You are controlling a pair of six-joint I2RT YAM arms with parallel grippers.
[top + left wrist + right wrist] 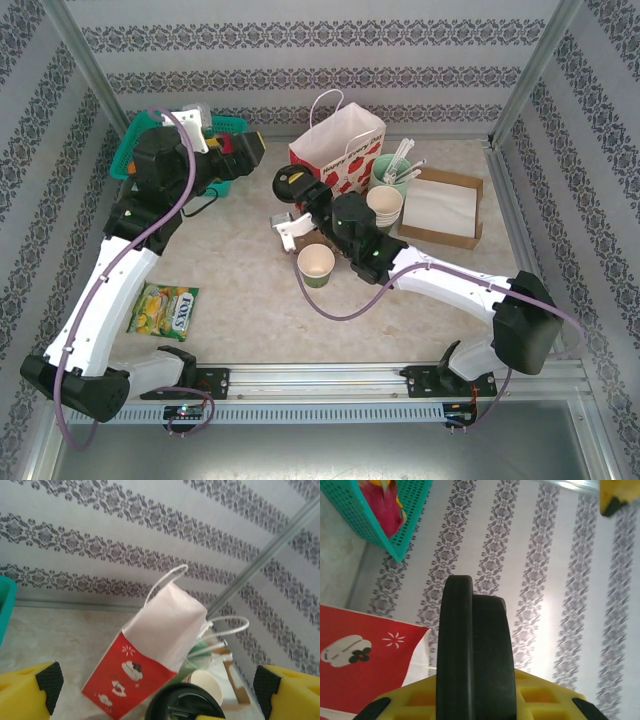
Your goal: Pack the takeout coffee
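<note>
light: bright, even | shadows: faint, soft | glare: pale wash on wallpaper (pixel 545 630) | blur: right-wrist view's right edge

White arm links (pixel 112 285), black joints (pixel 525 325), purple cables (pixel 335 317), yellow fingers (pixel 20 697), black pads (pixel 50 680).

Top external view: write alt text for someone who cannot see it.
The right gripper holds a round black lid beside a red-and-white paper bag, with a lidless green paper cup standing nearer the arms' bases. The left gripper hangs open by a teal basket at the back left; a candy packet lies front left.
</note>
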